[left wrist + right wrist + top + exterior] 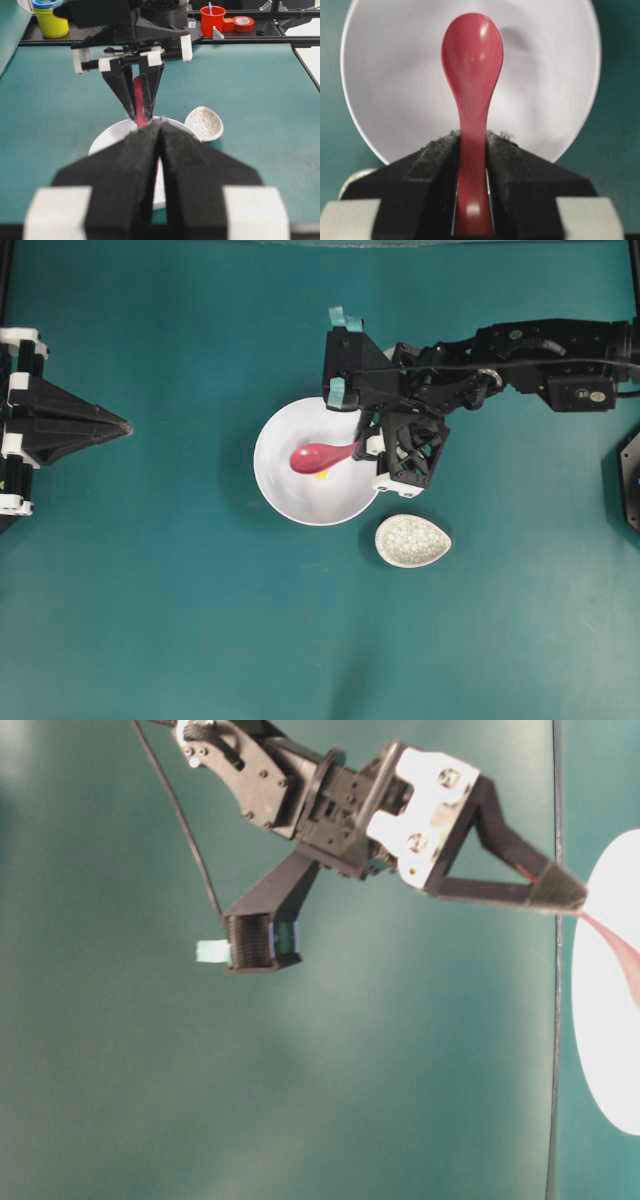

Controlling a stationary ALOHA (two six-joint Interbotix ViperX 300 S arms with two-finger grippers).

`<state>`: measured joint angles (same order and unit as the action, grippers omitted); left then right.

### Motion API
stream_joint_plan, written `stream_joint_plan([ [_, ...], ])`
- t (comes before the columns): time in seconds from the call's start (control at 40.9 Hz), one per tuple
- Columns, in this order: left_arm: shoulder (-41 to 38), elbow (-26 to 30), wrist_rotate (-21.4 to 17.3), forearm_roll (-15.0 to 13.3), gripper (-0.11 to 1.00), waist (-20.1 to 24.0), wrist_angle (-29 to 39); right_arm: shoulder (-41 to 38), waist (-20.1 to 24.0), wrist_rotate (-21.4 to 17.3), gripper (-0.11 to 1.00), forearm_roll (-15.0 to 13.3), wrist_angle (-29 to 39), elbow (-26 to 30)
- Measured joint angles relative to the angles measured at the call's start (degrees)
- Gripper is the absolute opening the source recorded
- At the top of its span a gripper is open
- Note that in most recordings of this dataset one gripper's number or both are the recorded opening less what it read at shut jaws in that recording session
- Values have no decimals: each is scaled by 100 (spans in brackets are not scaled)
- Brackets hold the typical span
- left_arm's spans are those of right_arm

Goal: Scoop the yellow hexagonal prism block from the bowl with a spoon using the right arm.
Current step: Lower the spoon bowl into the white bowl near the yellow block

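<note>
The right gripper is pinching the glossy pink-red spoon by its handle, scoop hovering inside the round white bowl; the tiny yellow hexagonal block is lying just beside the scoop's edge.

My work surface is covered in a plain teal mat. On it sits a small speckled beige egg-shaped dish, its hollow facing up and nothing in it that I can see. Looking across from my left wrist, I see the same dish with its crackled pattern. Beyond the far edge of the mat a black rail runs across. On it stand a yellow cup with a blue rim at the left, a red cup holding a thin blue stick, and just beside it a red roll of tape.
</note>
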<state>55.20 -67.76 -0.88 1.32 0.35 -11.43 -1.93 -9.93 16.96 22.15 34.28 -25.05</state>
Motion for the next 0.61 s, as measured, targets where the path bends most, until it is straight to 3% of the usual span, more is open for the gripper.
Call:
stream_joint_plan([
  [0.391,0,0,0,9,-1,-9,0,448,0,-26,23,-44,598,114],
  [0.612,0,0,0,9,-1,-9,9,571,-18,-369,23,-97,1257,123],
])
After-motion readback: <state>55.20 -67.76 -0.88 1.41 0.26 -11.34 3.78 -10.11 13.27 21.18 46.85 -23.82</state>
